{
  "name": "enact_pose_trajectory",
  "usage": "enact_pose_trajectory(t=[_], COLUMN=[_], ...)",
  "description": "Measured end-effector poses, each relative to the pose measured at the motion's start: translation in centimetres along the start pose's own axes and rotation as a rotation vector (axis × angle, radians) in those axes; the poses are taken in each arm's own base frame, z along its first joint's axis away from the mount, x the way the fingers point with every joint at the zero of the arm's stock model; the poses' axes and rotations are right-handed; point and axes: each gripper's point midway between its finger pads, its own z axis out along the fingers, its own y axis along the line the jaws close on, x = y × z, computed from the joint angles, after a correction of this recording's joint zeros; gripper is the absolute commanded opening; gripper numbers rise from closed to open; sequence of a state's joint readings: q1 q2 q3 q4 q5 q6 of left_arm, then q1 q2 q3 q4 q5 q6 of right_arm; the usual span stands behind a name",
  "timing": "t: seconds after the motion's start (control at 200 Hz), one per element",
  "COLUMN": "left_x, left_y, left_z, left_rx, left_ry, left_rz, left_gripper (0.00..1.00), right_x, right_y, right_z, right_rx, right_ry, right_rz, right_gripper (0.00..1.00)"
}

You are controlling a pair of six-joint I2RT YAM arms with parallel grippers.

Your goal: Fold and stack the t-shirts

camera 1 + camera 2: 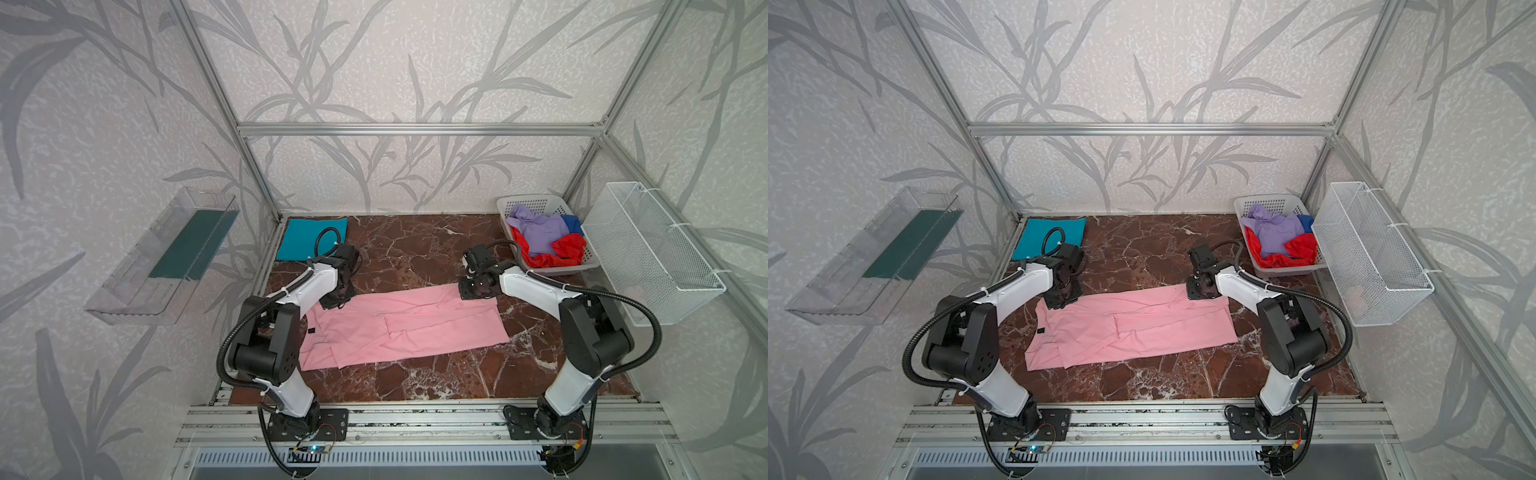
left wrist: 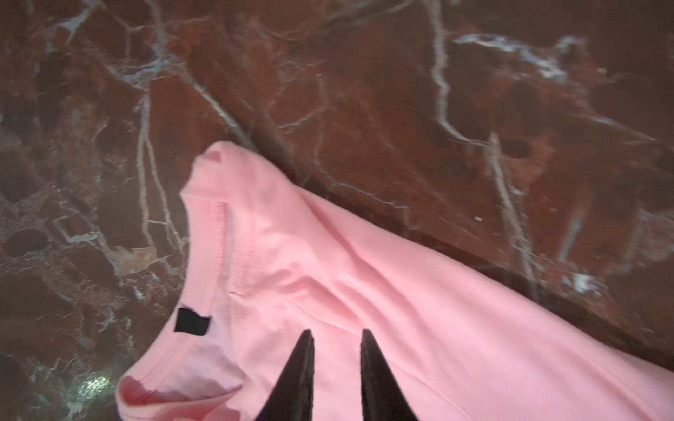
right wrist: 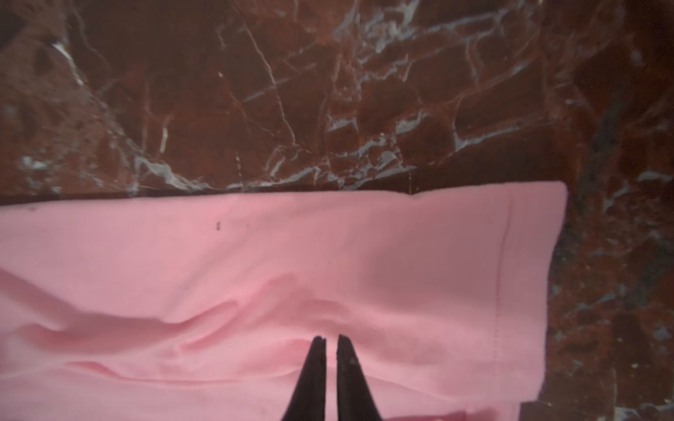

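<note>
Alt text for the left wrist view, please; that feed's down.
The pink t-shirt, neck end with dark label showing, lies rumpled on the marbled table. The left gripper has its tips slightly apart over the fabric; any grip is unclear.

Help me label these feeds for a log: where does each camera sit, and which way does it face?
Both top views: high in front, looking down over the table; left arm, right arm, whole pink t-shirt show.
Left wrist: on the left arm, looking past the left hand at the shirt's collar; only fingertips show.
Right wrist: on the right arm, looking past the right hand at the hem; only fingertips show.
Shared: the wrist views show opposite ends of one t-shirt.
</note>
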State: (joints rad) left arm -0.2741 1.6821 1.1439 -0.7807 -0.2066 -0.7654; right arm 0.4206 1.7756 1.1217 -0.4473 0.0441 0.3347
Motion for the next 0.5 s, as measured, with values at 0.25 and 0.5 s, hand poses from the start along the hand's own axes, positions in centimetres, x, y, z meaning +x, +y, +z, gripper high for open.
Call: enact_pose_trajectory(t=[0.25,0.5], left_x=[3.2,4.2], left_y=[-0.5,2.4], left_z=[3.0,3.9], left_rx=[-0.028,-0.053], left_ry=[0.096,0.120], left_rz=[0.026,-0.031], left_gripper=[0.24,0.24], right_x=[1.1,1.1], right_y=[-4.5,-8.9], right_z=[2.0,1.7], right_rx=[0.115,0.140], right_ry=[0.059,0.051], right_rz=[0.108,0.268], right_gripper=[0.10,0.12])
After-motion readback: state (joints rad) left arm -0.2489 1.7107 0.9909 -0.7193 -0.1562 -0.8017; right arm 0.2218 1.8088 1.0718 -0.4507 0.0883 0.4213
